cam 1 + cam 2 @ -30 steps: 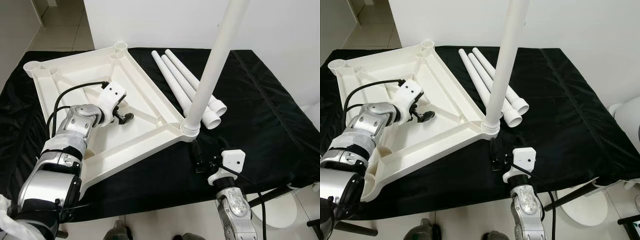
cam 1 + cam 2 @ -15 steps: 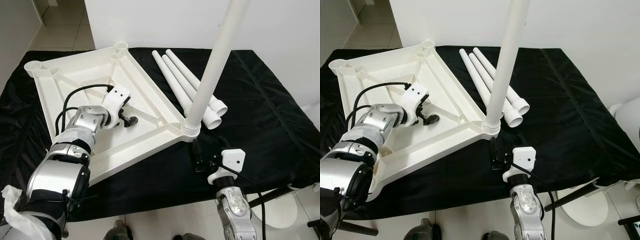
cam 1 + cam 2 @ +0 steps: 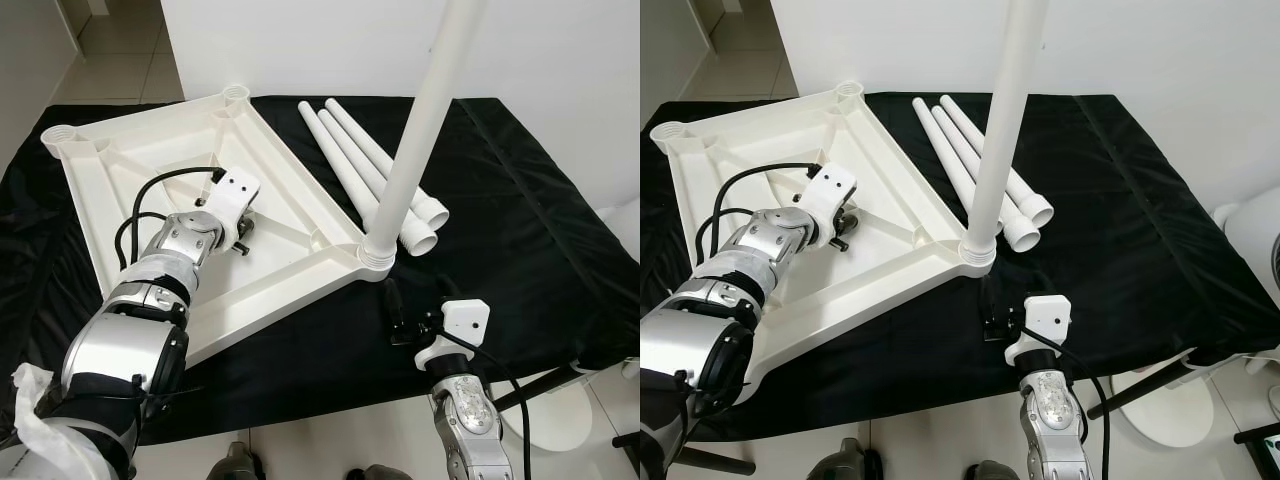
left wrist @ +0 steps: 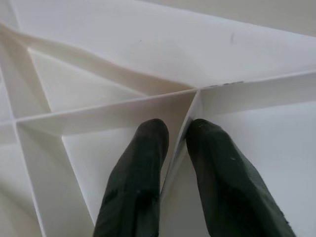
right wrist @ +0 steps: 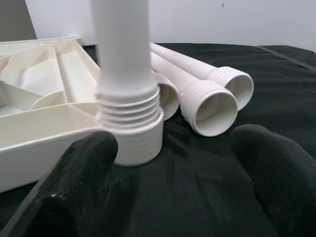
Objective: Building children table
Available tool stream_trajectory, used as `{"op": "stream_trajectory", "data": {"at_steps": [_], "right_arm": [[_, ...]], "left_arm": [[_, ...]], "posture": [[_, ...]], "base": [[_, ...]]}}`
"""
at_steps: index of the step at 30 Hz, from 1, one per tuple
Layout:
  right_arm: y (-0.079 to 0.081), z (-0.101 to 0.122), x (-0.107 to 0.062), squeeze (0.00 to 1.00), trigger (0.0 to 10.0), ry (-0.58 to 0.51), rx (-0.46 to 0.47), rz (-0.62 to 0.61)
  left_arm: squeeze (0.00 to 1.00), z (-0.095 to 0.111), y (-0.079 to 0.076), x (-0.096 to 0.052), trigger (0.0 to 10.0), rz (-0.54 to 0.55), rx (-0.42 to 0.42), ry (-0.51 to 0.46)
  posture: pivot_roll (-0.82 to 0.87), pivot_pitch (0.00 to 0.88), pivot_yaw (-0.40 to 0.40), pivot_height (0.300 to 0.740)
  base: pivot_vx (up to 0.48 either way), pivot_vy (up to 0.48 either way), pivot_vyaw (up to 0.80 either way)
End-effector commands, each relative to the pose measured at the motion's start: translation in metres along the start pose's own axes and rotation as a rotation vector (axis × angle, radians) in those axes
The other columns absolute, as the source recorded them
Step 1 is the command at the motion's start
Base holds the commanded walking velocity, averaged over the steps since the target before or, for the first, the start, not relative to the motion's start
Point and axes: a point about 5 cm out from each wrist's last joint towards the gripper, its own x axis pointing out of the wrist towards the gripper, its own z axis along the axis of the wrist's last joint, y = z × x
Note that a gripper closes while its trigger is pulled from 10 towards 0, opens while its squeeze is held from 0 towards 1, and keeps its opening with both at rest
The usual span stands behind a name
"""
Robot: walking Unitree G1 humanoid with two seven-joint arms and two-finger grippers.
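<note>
One leg in, three to go: the upturned tabletop (image 3: 150, 160) covers the left half of the black-draped table (image 3: 540, 200).

Left gripper (image 4: 175, 136) pinches a thin rib, right gripper (image 5: 173, 148) gapes wide beside the screwed-in leg (image 3: 415, 140). Loose legs (image 3: 365, 165) at the back edge look light, stiff and slick; I'd grab mid-tube.

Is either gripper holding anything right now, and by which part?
The left gripper pinches a thin rib inside the upturned tabletop. The right gripper is open and holds nothing.
</note>
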Motion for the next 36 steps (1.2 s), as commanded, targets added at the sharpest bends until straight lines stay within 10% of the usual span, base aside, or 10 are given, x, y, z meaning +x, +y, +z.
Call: {"op": "stream_trajectory", "data": {"at_steps": [1,13,14,15,20,21,22,23,36], "right_arm": [[-0.001,-0.003,-0.001,0.00,10.0,0.009,0.002,-0.005],[0.000,-0.004,-0.001,0.00,10.0,0.011,0.002,-0.007],[0.000,-0.004,-0.001,0.00,10.0,0.011,0.002,-0.007],[0.001,-0.004,-0.001,0.00,10.0,0.011,0.002,-0.006],[0.001,-0.004,0.000,0.00,10.0,0.010,0.002,-0.004],[0.001,-0.004,0.000,0.00,10.0,0.010,0.003,-0.004],[0.001,-0.004,0.000,0.00,10.0,0.010,0.003,-0.004],[0.002,-0.004,0.000,0.00,10.0,0.009,0.003,-0.004],[0.001,-0.004,-0.003,0.00,10.0,0.008,0.000,-0.009]], "left_arm": [[0.00,0.001,0.017,-0.005,0.0,0.104,0.009,0.011],[0.00,0.005,0.024,-0.008,0.0,0.125,0.040,0.011],[0.00,0.005,0.022,-0.008,1.8,0.107,0.059,0.012],[0.00,0.005,0.021,-0.007,8.9,0.096,0.079,0.015],[0.00,0.005,0.016,-0.006,10.0,0.055,0.143,0.010],[0.54,0.005,0.015,-0.006,10.0,0.039,0.153,0.004],[0.54,0.005,0.015,-0.006,10.0,0.039,0.153,0.004],[1.00,0.006,0.013,-0.006,10.0,0.026,0.135,-0.005],[1.00,0.024,0.000,-0.011,10.0,-0.166,0.167,-0.136]], "posture": [[-0.03,0.045,0.011,0.740],[-0.02,0.046,0.013,0.740],[-0.02,0.046,0.012,0.740],[-0.02,0.046,0.012,0.740],[-0.02,0.044,0.016,0.740],[-0.02,0.045,0.015,0.740],[-0.02,0.045,0.015,0.740],[-0.02,0.045,0.017,0.740],[-0.03,0.044,0.015,0.740]], "base": [[0.000,0.000,0.00],[0.000,0.000,0.00],[0.000,0.000,0.00],[0.000,0.000,0.00],[0.000,0.000,0.00],[0.000,0.000,0.00],[0.000,0.000,0.00],[0.000,0.000,0.00],[0.000,0.000,0.00]]}}
